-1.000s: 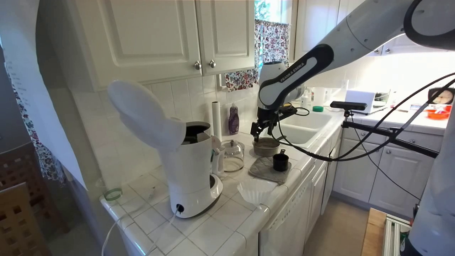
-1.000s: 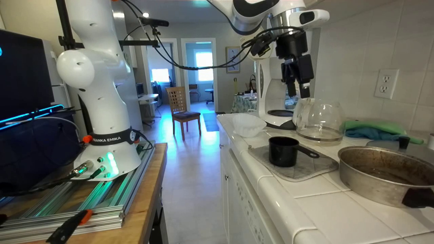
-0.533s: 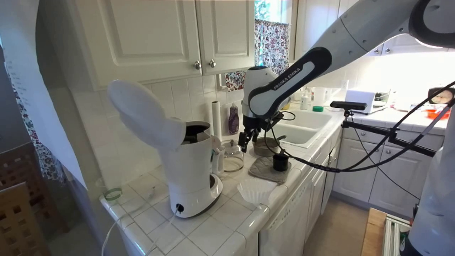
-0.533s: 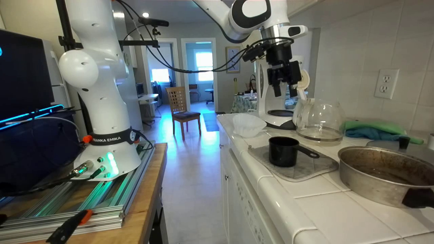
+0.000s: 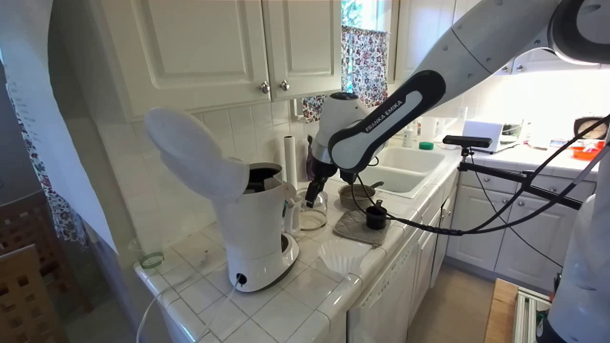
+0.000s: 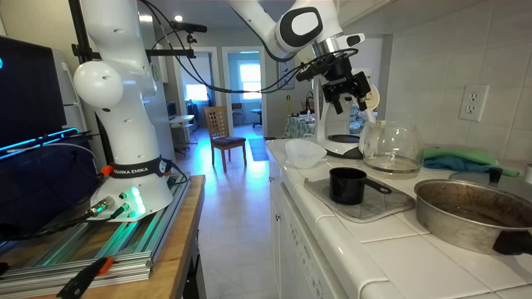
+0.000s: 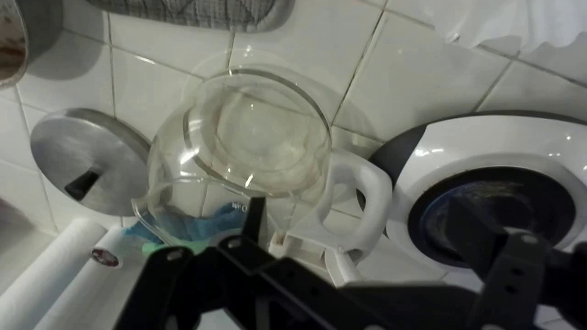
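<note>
The gripper [image 7: 357,216] hangs above the tiled counter [image 6: 419,265] with its two fingers spread wide apart. Lower down, the glass coffee pot [image 7: 243,146] stands upright on the counter. In the wrist view the pot's white handle [image 7: 379,197] shows in the gap between the fingertips, while the glass body lies mostly to the left of that gap. In an exterior view the fingertips are higher than the handle, and the pot's flipped-up lid [image 6: 373,99] shows just beside one of them; whether the two touch cannot be told. The handle points toward the white coffee maker [image 5: 250,224], which stands just beside the pot with its top cover [image 5: 190,147] raised. On the pot's other side a metal lid [image 7: 89,156] lies on the counter, and blue and green cloths [image 6: 457,160] lie near the pot. In both exterior views a black cup [image 6: 346,189] stands upright on a gray pot holder [image 6: 370,214], between a paper filter [image 6: 305,153] and a metal pan [image 6: 453,230].
</note>
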Tool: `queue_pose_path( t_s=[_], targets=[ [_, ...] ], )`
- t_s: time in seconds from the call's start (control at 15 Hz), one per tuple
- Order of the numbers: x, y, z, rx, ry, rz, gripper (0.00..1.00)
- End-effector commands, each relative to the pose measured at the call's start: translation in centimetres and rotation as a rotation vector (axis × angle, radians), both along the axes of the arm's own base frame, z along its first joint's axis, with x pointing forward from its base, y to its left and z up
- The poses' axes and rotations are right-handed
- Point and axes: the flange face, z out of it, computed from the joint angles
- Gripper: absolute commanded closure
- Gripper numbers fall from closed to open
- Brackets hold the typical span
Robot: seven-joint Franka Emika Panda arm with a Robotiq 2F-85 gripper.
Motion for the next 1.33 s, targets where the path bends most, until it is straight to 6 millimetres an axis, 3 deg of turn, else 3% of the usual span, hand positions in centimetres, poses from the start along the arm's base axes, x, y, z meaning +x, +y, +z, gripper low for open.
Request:
queue_pose_path(
  t_s=[0.0,0.4,0.8,1.07,1.27],
  targets=[
    [0.5,1.5,0.2,-0.015,-0.069,0.088,0.00],
    [1.5,3.3,-0.2,-0.018,-0.138,0.155,0.00],
    [2.2,3.0,1.4,-0.022,-0.261,0.162,0.00],
    [2.1,1.9,2.5,-0.042,-0.331,0.157,0.00],
    [2.3,-0.4,3.7,-0.068,-0.380,0.129,0.00]
  ],
)
